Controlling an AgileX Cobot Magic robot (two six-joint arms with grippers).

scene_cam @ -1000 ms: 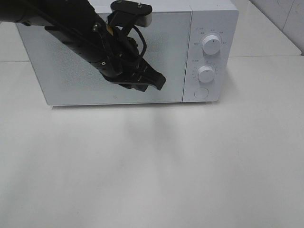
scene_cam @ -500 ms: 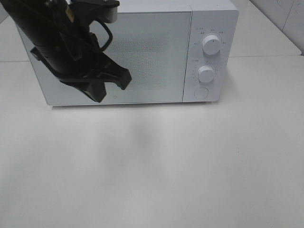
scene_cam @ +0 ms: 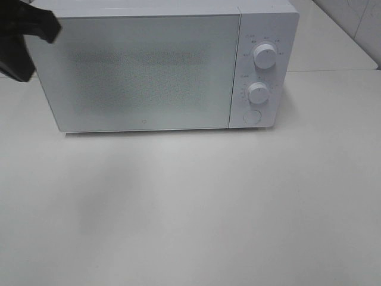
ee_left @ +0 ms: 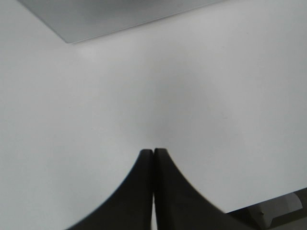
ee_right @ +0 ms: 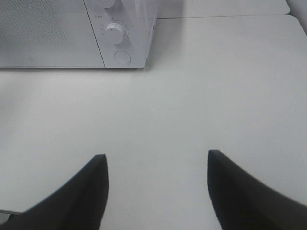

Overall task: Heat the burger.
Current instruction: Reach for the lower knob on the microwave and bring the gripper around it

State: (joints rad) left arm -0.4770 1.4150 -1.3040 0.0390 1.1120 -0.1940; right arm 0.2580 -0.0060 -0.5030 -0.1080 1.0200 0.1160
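The burger is out of view in every frame. A white microwave (scene_cam: 149,71) stands at the back of the table with its door closed; the right wrist view shows its knob end (ee_right: 115,33), and the left wrist view catches an edge of it (ee_left: 120,14). My left gripper (scene_cam: 24,44) sits at the far left edge, beside the microwave's upper left corner. In its wrist view the left gripper (ee_left: 153,152) is shut, fingertips touching, holding nothing. My right gripper (ee_right: 156,160) hangs open over bare table, in front and to the right of the microwave.
Two white knobs (scene_cam: 265,55) (scene_cam: 258,93) and a round button (scene_cam: 252,117) sit on the microwave's right panel. The white table (scene_cam: 190,208) spreads in front of it. A tiled wall (scene_cam: 357,15) rises at the back right.
My left arm has swung away from in front of the microwave door, going left and up to the edge of the view. The door now shows almost in full.
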